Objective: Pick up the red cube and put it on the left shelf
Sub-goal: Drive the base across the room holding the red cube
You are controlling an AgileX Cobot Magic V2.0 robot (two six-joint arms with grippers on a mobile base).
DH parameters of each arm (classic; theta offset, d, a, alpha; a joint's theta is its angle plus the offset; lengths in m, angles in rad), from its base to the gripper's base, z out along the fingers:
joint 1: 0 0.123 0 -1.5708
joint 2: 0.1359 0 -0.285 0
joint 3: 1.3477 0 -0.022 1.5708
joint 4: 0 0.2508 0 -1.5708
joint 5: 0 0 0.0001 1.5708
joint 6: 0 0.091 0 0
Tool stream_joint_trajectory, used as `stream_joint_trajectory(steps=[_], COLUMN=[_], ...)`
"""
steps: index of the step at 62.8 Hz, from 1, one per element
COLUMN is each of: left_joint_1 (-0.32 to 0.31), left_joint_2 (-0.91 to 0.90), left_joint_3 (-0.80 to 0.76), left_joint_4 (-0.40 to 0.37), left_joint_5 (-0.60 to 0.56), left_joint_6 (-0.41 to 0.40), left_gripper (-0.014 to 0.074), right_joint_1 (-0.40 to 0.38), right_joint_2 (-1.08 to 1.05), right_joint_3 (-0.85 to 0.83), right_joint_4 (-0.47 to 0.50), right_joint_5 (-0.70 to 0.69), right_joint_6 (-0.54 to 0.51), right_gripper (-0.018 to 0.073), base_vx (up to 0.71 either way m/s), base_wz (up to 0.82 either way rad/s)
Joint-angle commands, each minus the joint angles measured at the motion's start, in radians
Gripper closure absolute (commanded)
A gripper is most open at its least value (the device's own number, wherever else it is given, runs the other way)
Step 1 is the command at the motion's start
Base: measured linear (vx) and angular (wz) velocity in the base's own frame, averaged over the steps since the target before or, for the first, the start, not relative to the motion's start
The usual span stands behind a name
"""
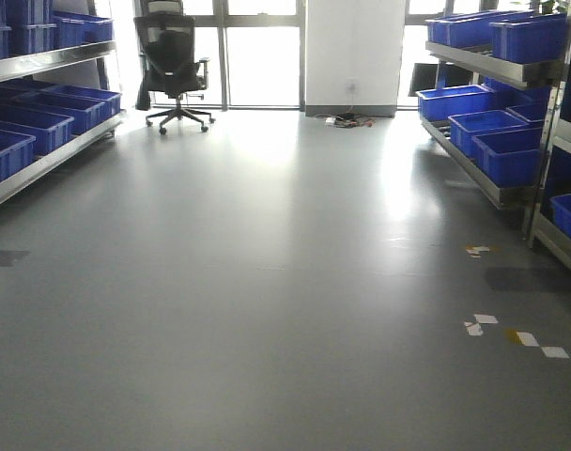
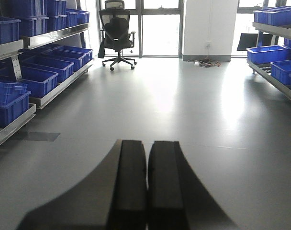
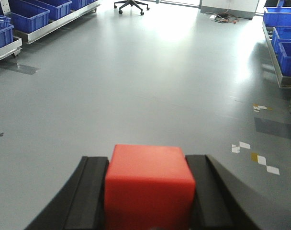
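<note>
The red cube (image 3: 149, 184) fills the gap between the two black fingers of my right gripper (image 3: 149, 165), which is shut on it above the grey floor. My left gripper (image 2: 146, 148) is shut, its pads pressed together with nothing between them. The left shelf (image 1: 43, 164) runs along the left wall, a metal rack holding blue bins; in the left wrist view the left shelf (image 2: 50, 98) lies ahead and to the left. Neither gripper appears in the front view.
A matching rack with blue bins (image 1: 492, 183) lines the right wall. A black office chair (image 1: 173, 66) stands at the back by the windows, with cables (image 1: 347, 120) near the white pillar. Tape marks (image 1: 516, 336) dot the grey floor (image 1: 267, 282) at right.
</note>
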Motion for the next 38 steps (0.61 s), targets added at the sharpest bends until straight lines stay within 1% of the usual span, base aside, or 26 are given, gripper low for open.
stream_joint_trajectory(steps=[1, 14, 38], left_joint_1=[-0.002, -0.001, -0.001], left_joint_2=[-0.013, -0.013, -0.013], left_joint_3=[0.024, 0.024, 0.024], left_joint_4=[-0.007, -0.007, -0.007], left_joint_5=[-0.078, -0.078, -0.078], left_joint_6=[-0.006, -0.006, -0.006], left_gripper=[0.0506, 0.0506, 0.0506], right_joint_1=[-0.002, -0.002, -0.002], right_joint_2=[0.009, 0.009, 0.009], right_joint_3=[-0.027, -0.027, -0.027], right_joint_4=[-0.015, -0.015, -0.015], right_joint_5=[-0.089, -0.089, -0.089], right_joint_6=[-0.011, -0.011, -0.011], right_gripper=[0.0408, 0.0408, 0.0408], base_vx=[0.46, 0.54, 0.6], base_wz=[0.11, 0.09, 0.09])
